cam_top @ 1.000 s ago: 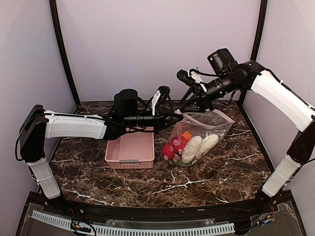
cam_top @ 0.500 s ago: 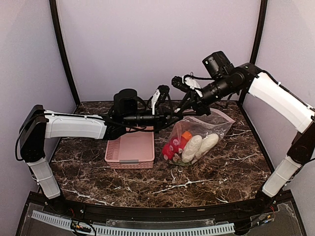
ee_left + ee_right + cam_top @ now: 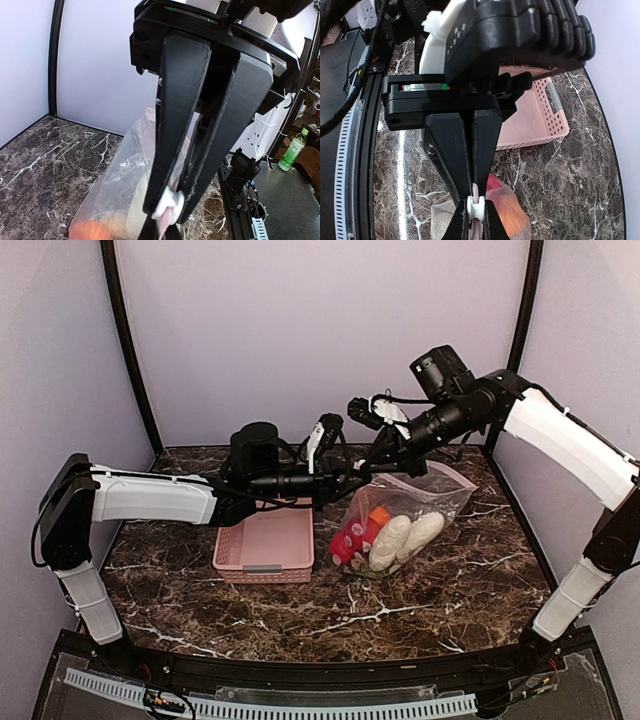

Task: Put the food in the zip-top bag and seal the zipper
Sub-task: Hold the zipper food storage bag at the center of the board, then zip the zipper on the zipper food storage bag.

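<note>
Pinching the zipper (image 3: 168, 211) at the bag's mouth, the left claw (image 3: 167, 200) has its 2 fingers pressed tight on the pinkish-white strip. The right claw (image 3: 475, 207) pinches the white zipper slider close by. I think they hold it high so the mouth faces up and nothing spills. The zip-top bag (image 3: 425, 490) hangs below both claws, its bottom on the desk (image 3: 450, 585). The food (image 3: 385, 535) sits inside: red, orange and white pieces. A pink basket (image 3: 265, 540) lies under the left arm. My guess for next: squeezing along the strip.
</note>
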